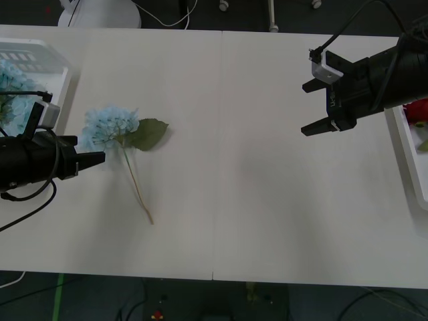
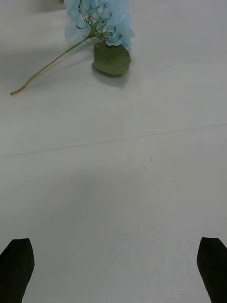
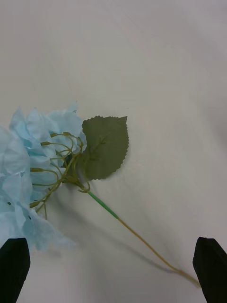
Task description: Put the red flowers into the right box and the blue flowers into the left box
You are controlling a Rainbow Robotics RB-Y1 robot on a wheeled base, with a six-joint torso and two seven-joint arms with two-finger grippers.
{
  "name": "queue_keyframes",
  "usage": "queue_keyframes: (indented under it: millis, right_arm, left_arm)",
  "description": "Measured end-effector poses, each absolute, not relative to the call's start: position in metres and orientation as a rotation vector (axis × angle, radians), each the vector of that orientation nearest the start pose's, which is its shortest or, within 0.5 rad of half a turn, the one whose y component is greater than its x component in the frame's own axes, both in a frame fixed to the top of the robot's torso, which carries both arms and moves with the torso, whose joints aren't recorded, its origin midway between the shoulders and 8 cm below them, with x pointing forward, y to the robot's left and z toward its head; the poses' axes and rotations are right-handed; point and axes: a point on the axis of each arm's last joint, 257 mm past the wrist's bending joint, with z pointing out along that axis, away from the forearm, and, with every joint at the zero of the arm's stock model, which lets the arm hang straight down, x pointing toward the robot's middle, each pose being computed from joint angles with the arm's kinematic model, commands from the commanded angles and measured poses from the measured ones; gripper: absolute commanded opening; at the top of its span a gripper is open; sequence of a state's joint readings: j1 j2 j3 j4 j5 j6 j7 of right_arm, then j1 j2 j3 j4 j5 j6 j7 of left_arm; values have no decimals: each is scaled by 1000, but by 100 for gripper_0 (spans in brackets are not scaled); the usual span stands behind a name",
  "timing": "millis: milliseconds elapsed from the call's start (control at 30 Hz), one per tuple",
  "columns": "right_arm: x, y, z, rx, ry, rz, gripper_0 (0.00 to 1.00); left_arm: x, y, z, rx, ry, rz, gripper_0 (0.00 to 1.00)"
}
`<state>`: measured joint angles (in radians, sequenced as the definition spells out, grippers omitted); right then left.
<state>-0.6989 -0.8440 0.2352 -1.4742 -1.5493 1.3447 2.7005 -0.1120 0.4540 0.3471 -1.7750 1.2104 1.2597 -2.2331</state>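
blue flower (image 1: 110,127) head far, stem near

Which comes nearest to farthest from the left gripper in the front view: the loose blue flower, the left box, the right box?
From the left gripper:
1. Loose blue flower, just beside the gripper's tips on the table.
2. Left box, at the table's left edge, behind the arm.
3. Right box, far across at the right edge.

One blue flower (image 1: 110,126) is lying flat on the table, left of centre, stem trailing toward the near edge and big green leaf out to the right. More blue ones (image 1: 12,83) sit in the left box (image 1: 57,67) at the far-left edge. There's a bit of red flowers (image 1: 417,110) showing in the right box (image 1: 409,157) at the right edge.
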Motion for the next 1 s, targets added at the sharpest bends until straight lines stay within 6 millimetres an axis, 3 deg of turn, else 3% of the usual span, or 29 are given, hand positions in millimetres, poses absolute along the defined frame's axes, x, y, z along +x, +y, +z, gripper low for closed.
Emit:
queue_keyframes:
  millis: [167, 300, 567, 800, 1000]
  right_arm:
    - [501, -165, -124, -1613, 1684, 367, 100]
    - [501, -165, -124, -1613, 1684, 367, 100]
    - [501, -165, -124, -1613, 1684, 367, 100]
    - [501, -165, -124, -1613, 1684, 366, 100]
    - [501, -165, -124, -1614, 1683, 366, 100]
  left_arm:
    - [468, 245, -193, 136, 2210, -617, 100]
    - [468, 224, -210, -120, 2307, -589, 100]
    - [483, 184, -250, -162, 2388, -353, 100]
    - [520, 215, -270, -260, 2380, -114, 100]
    - [535, 230, -288, -287, 2360, -107, 100]
